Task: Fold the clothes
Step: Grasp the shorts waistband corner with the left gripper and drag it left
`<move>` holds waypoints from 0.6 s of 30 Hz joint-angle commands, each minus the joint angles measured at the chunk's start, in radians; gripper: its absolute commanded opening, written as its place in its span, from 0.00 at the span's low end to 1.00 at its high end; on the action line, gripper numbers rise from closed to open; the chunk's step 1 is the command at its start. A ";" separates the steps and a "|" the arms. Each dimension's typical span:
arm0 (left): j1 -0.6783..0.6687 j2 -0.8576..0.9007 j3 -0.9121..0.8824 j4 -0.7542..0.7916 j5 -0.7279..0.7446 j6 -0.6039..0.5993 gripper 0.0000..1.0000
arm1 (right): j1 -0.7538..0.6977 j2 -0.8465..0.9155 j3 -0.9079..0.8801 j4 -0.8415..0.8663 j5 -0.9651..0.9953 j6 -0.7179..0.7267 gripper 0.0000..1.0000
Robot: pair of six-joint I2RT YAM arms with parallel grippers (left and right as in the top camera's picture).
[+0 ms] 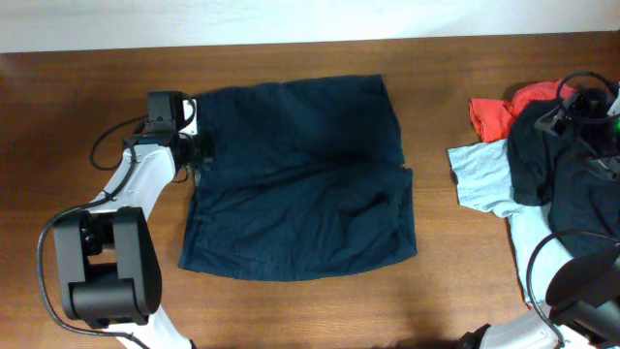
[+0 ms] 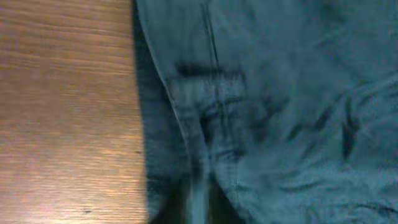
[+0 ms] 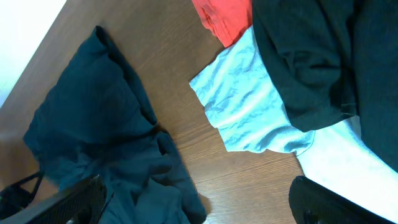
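Navy shorts (image 1: 300,184) lay flat mid-bench (image 1: 87,107), centre of the overhead frame, both legs spread and one layer over the other. Cloth was creased toward lower right.

Left fingers (image 1: 201,147) sat at the shorts' left edge, upper left of the garment, right at the cloth. Left wrist view was blurred: shorts fabric with a seam filled the right two-thirds, bare wood on the left, and a dark smear at the bottom edge. Can't tell from either view whether those fingers were open, closed or pinching cloth.

Right fingers (image 3: 74,199) stood wide apart, one at each bottom corner of the right wrist view. Nothing was between them, only bench and cloth below. They touched nothing.

A pile sat at the right edge of the overhead frame, well apart from the shorts:
- red garment (image 1: 499,111) at the top
- light blue T-shirt (image 1: 480,174) below it
- dark garment (image 1: 562,179) draped over both
- white cloth (image 1: 528,242) underneath toward lower right
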 commanded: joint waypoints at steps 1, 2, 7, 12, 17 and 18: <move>0.006 -0.010 0.021 0.002 -0.062 -0.003 0.59 | 0.005 -0.024 0.008 0.000 -0.002 -0.008 0.99; 0.006 -0.010 0.027 0.002 -0.061 -0.003 0.72 | 0.005 -0.024 0.008 0.000 -0.002 -0.008 0.99; 0.005 -0.019 0.093 -0.016 0.067 -0.003 0.99 | 0.005 -0.024 0.008 0.000 -0.002 -0.008 0.99; -0.002 -0.082 0.174 -0.135 0.167 -0.004 0.99 | 0.001 -0.024 0.008 0.120 -0.008 0.004 0.98; 0.014 -0.135 0.183 -0.217 0.155 -0.004 0.99 | 0.000 -0.023 0.008 0.238 0.006 0.003 0.99; 0.019 -0.139 0.183 -0.229 0.155 -0.004 0.99 | 0.000 -0.023 0.008 0.240 0.006 0.004 0.98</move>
